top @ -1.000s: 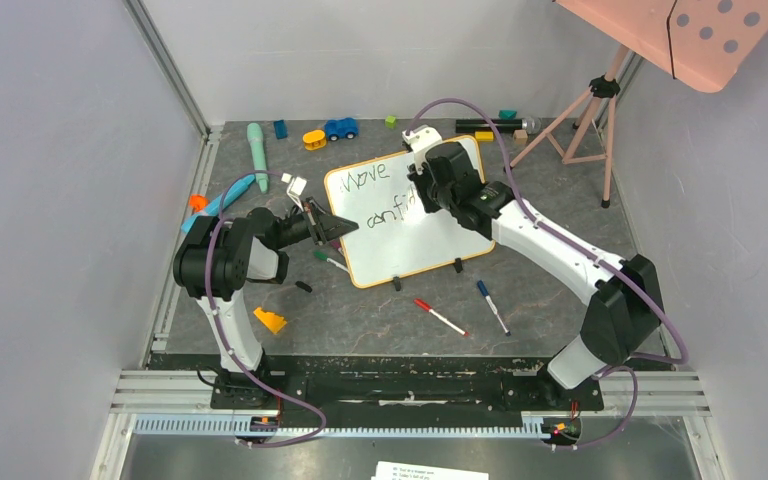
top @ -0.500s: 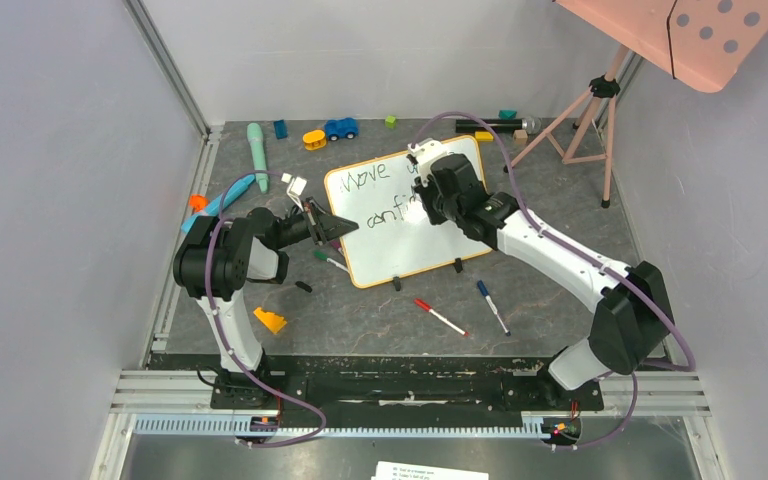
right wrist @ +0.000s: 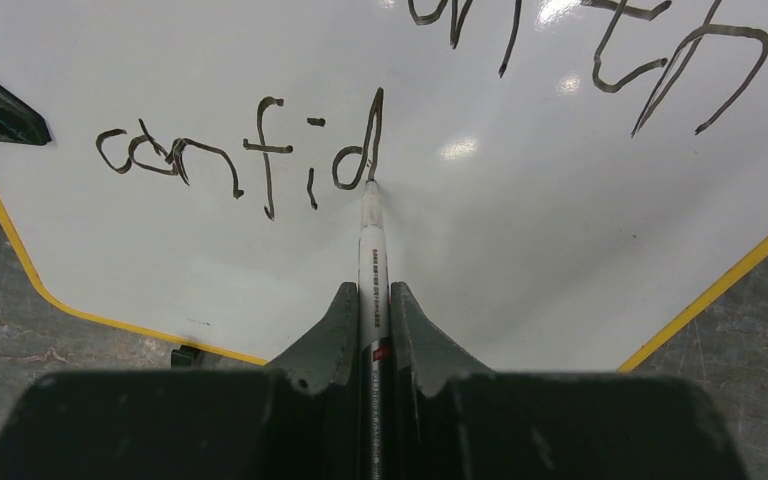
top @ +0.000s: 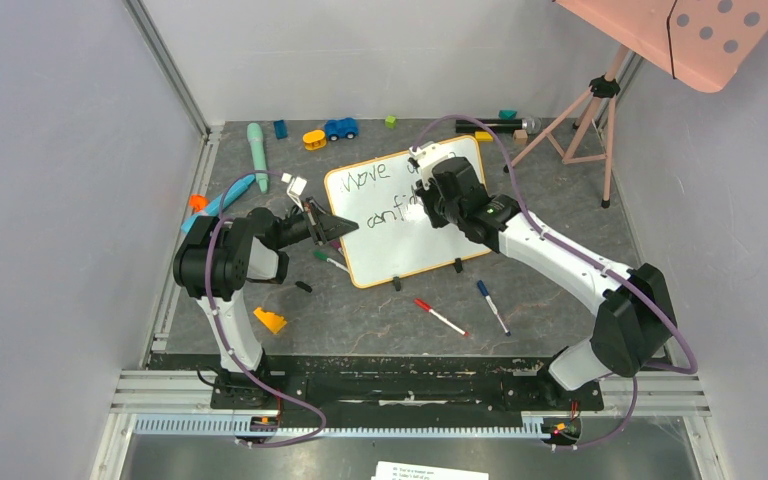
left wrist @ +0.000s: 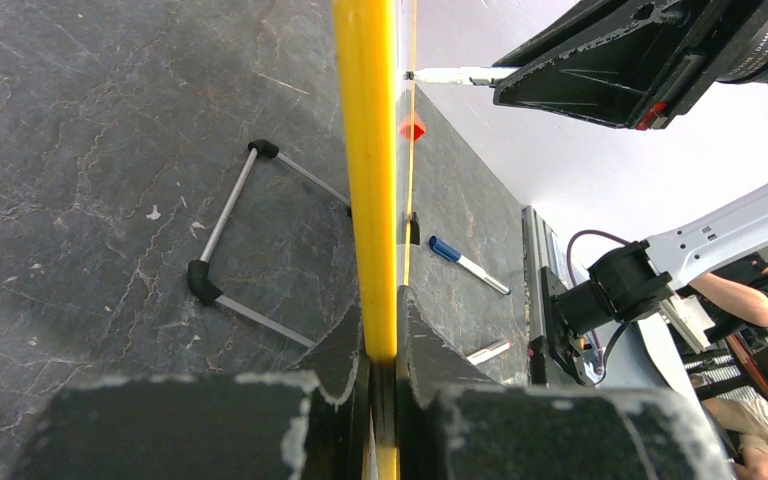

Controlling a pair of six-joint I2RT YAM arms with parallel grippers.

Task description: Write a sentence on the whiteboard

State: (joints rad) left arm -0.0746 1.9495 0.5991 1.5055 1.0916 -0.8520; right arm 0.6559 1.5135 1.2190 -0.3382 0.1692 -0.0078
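Right gripper (right wrist: pixel 371 300) clenches a slim white marker pen (right wrist: pixel 370 235), its tip touching the large white, orange-framed whiteboard (right wrist: pixel 520 250) at the foot of the "d" in the dark, wobbly sentence (right wrist: pixel 240 165). Bare board lies rightward and below, up to the frame. Left gripper (left wrist: pixel 381 335) pinches the board's left edge, mid-table. From above, the right arm hides both rows' ends; the wrist view cuts off the upper row.
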